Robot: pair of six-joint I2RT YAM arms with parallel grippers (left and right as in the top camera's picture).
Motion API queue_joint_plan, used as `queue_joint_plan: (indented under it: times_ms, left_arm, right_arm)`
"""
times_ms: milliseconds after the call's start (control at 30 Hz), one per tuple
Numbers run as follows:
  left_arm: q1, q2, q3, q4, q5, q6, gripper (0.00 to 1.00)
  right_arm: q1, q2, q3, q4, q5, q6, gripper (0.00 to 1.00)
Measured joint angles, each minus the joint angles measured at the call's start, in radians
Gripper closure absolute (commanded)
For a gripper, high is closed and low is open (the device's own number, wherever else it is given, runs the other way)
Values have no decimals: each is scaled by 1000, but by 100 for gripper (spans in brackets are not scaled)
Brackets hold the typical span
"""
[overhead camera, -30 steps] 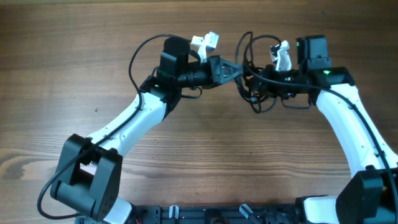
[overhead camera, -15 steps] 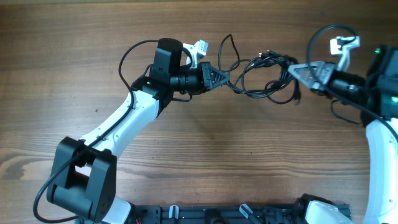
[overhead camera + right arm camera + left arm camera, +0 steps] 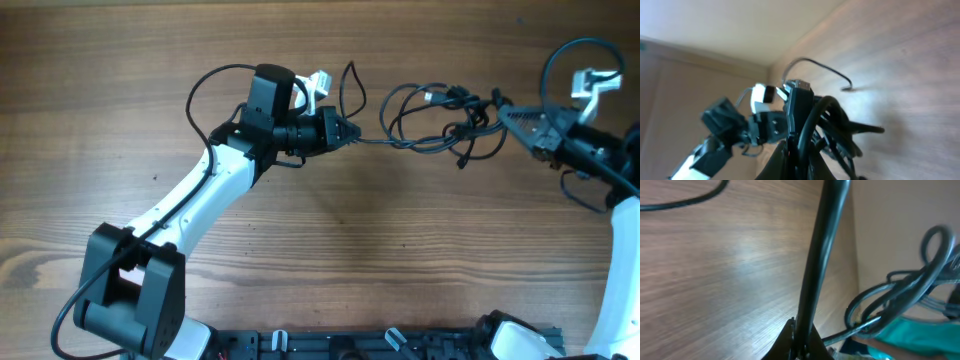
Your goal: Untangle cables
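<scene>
L tool [image 3: 354, 133], R tool [image 3: 504, 112] grip cables [image 3: 460, 129] — looped, tangled.

Black cables [image 3: 440, 125]. The table [image 3: 400, 260] is warm brown wood with long horizontal grain streaks. The left arm [image 3: 205, 195] has white shells and black joints; the right arm [image 3: 622, 250] has the same white. The left gripper [image 3: 355, 135] and right gripper [image 3: 505, 113] are black, each with a white piece [image 3: 318, 82] on its far side. There is a teal patch [image 3: 905, 335] low right in the left wrist view.
</scene>
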Motion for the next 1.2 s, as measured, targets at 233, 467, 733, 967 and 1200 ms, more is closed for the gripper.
queue_joint_plan:
  times_ms: [233, 467, 733, 967, 1200]
  left_arm:
    - [31, 1, -15, 33, -30, 54, 48]
    - [37, 1, -16, 104, 48, 154, 2]
    - [31, -131, -17, 30, 41, 194, 9]
    - [-130, -286, -17, -147, -262, 192, 21]
    - [-308, -179, -17, -107, -507, 166, 43]
  right_arm:
    - [281, -1, 0, -27, 175, -102, 96]
    - [413, -4, 0, -42, 297, -122, 96]
    - [412, 9, 0, -29, 324, -18, 96]
    - [412, 130, 0, 27, 313, 80, 96]
    - [412, 139, 0, 39, 267, 101, 96]
